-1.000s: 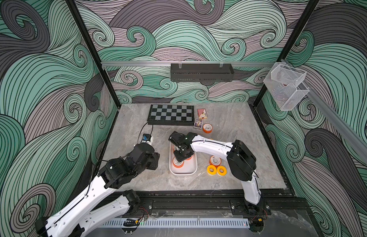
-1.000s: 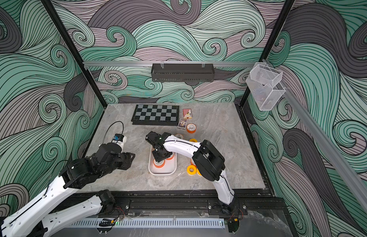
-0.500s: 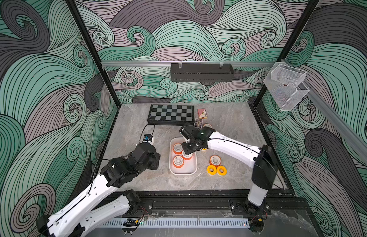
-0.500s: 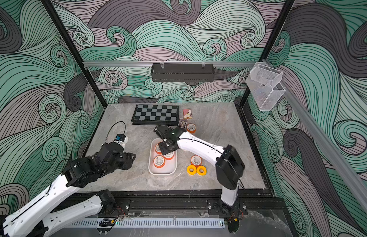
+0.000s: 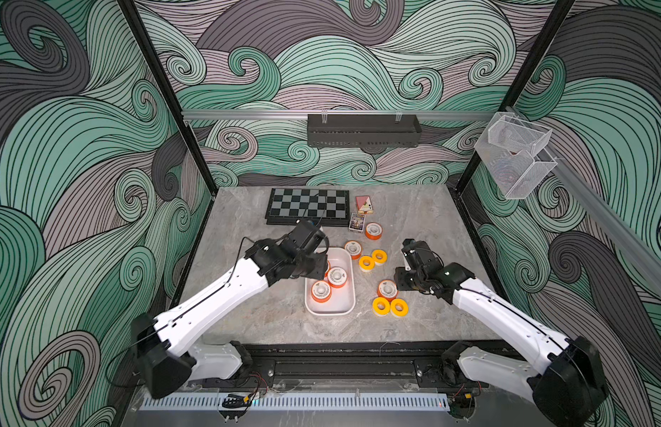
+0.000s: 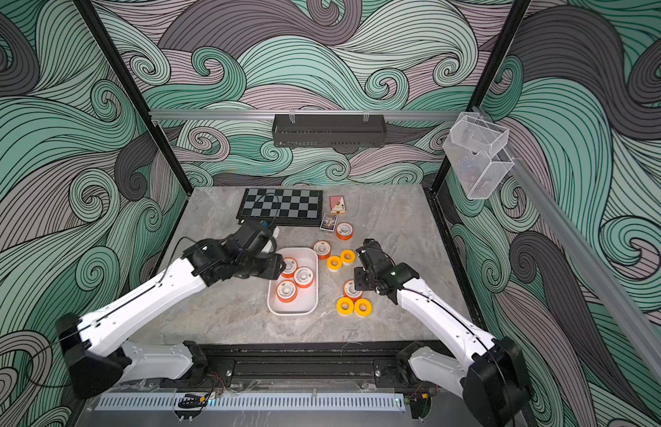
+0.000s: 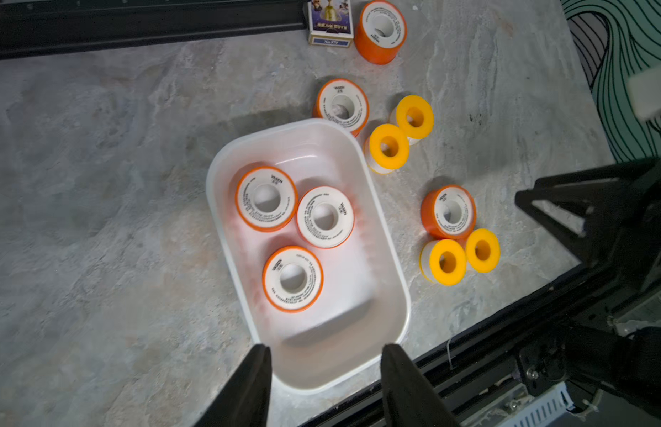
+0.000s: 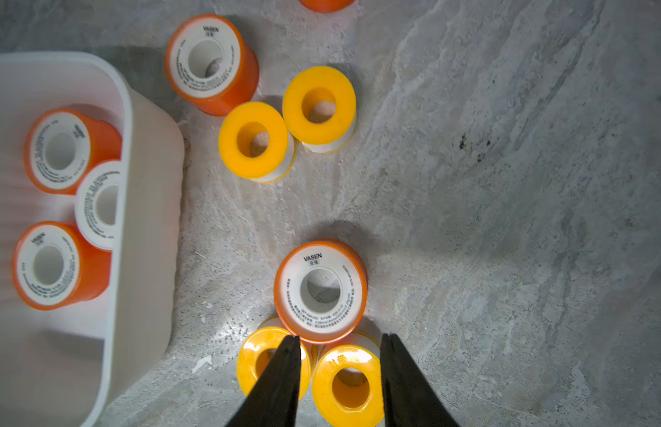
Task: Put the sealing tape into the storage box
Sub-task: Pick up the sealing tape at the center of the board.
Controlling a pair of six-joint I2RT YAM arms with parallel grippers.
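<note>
**Three orange rolls (image 6: 304, 276) in the box (image 5: 340, 302), seven rolls outside it**

The white box sits near the middle of the table (image 5: 270, 325). Its three rolls lie flat, hole up, in the far and middle part, and the near end is bare. The left gripper (image 7: 326, 349) hovers over the box's left side, jaws apart and empty. A black shelf (image 5: 362, 131) hangs on the back wall. Two clear baskets (image 5: 514, 155) hang high on the right, their contents too faint to tell.

The table is grey marble, walled by green swirl-patterned panels. A chessboard (image 5: 308, 207) lies at the back, with two card packs (image 5: 364, 204) to its right.

Right of the box, an orange roll (image 5: 353, 249) sits just beside the far corner, and another orange roll (image 5: 373, 231) is beside a card pack. Next come two touching yellow rings (image 5: 366, 263). Nearer the front, an orange roll (image 5: 387, 289) touches two more yellow rings (image 5: 381, 306). The right gripper (image 8: 340, 338) hovers over this cluster, jaws apart, holding nothing.

Bare marble runs along the front edge, the far left and the far right.
</note>
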